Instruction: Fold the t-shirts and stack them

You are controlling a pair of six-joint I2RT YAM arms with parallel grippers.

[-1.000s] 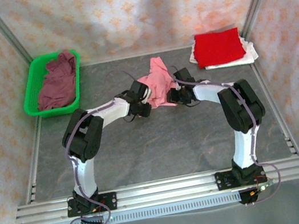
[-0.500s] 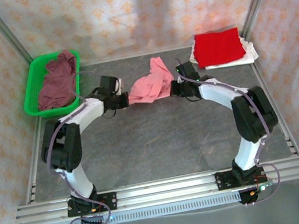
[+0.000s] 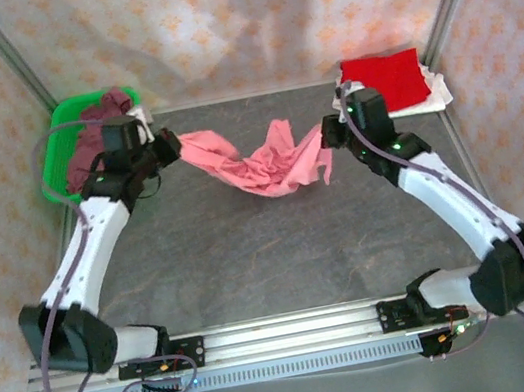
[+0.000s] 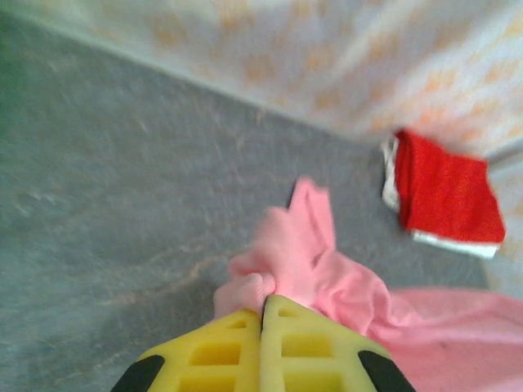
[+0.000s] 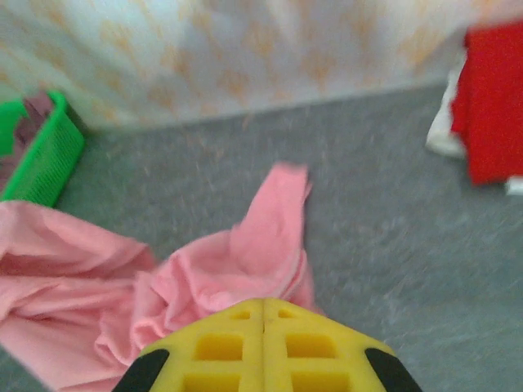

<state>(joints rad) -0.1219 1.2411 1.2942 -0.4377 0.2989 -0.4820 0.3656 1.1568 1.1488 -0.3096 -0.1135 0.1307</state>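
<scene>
Yellow fingers of the left end effector (image 4: pixel 263 299) are pressed together on a bunched edge of the light pink t-shirt (image 3: pixel 261 164). The matching yellow fingers of the right end effector (image 5: pixel 263 302) pinch the opposite edge of the same cloth.

In the overhead view the two grips sit left and right of centre in the upper half of the frame. The pink cloth hangs between them in a crumpled sag. Its lowest folds appear to brush the grey table (image 3: pixel 272 255), though that contact is hard to judge from above.

At the upper right, against the back corner, the bright red t-shirt (image 3: pixel 382 81) lies folded on top of the white t-shirt (image 3: pixel 439 92). At the upper left the dusty maroon t-shirt (image 3: pixel 112 106) is heaped in the green basket (image 3: pixel 51 164), partly covered by the left arm.
</scene>
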